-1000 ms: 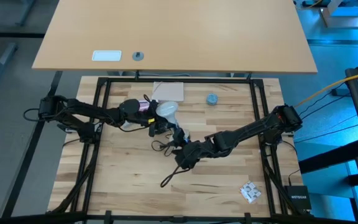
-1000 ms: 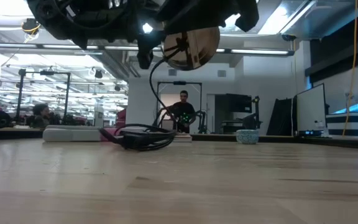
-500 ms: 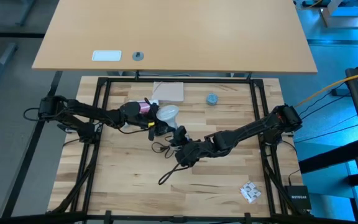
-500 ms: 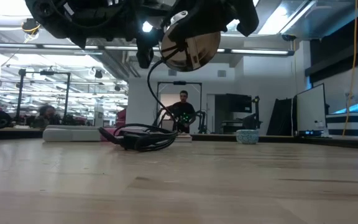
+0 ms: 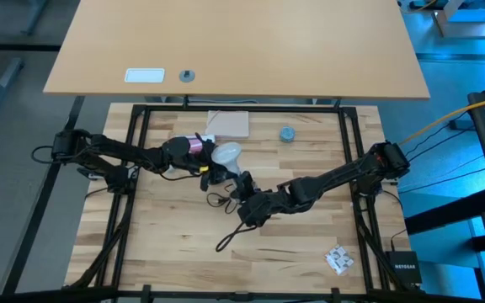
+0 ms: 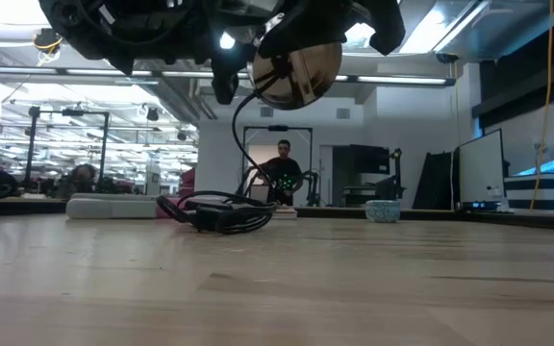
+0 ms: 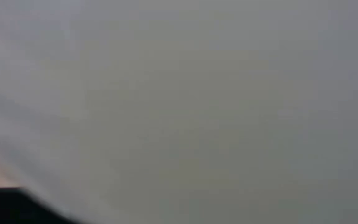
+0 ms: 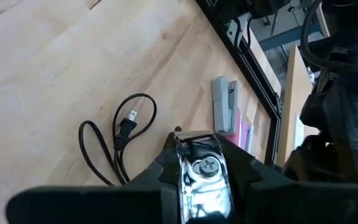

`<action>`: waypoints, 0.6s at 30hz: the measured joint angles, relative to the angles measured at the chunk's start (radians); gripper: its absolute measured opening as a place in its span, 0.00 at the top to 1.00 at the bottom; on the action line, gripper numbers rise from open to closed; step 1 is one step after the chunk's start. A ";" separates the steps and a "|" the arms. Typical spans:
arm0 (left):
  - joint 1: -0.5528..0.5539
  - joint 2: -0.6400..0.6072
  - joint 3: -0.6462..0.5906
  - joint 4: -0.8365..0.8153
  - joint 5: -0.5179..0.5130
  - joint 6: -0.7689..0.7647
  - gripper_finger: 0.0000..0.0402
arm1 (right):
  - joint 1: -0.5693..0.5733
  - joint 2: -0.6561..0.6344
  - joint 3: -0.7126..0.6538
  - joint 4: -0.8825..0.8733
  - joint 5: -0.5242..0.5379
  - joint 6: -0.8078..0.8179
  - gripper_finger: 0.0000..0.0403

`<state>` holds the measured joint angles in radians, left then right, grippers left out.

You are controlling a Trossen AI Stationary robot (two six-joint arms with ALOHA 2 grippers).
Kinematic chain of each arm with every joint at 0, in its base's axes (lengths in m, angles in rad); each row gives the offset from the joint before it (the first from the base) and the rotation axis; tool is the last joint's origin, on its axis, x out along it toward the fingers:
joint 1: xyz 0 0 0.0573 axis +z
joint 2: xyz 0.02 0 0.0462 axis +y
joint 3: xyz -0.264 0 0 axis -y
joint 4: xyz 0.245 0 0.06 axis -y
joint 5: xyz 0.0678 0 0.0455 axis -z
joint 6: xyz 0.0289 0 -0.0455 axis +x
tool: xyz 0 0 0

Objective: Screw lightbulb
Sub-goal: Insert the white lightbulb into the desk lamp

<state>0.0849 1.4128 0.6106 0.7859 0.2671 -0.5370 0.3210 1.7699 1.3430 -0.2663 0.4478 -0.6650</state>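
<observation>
Both arms meet above the middle of the counter (image 5: 310, 244).
Left jaws (image 5: 211, 162) are clamped on the lightbulb (image 5: 226, 153), held raised; right jaws (image 5: 247, 195) grip the silvery socket (image 6: 294, 73) just beside the bulb, its black cord (image 6: 214, 211) trailing down to the counter.

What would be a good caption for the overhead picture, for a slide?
Above a wooden table, the left gripper holds a white lightbulb beside the right gripper gripping a socket.
</observation>
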 joint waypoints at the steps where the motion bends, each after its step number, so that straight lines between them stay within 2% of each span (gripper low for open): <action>1: 0.000 0.000 0.000 -0.003 0.008 0.021 0.62 | 0.000 0.000 0.000 0.001 -0.003 -0.001 0.85; 10: 0.002 -0.002 0.003 -0.007 0.124 0.288 0.62 | 0.001 0.002 0.000 0.003 -0.026 -0.039 0.80; 18: 0.003 -0.002 0.003 -0.011 0.236 0.482 0.62 | 0.003 0.002 0.000 0.005 -0.060 -0.140 0.83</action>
<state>0.0883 1.4109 0.6140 0.7747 0.5036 -0.0546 0.3241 1.7718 1.3426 -0.2614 0.3883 -0.8050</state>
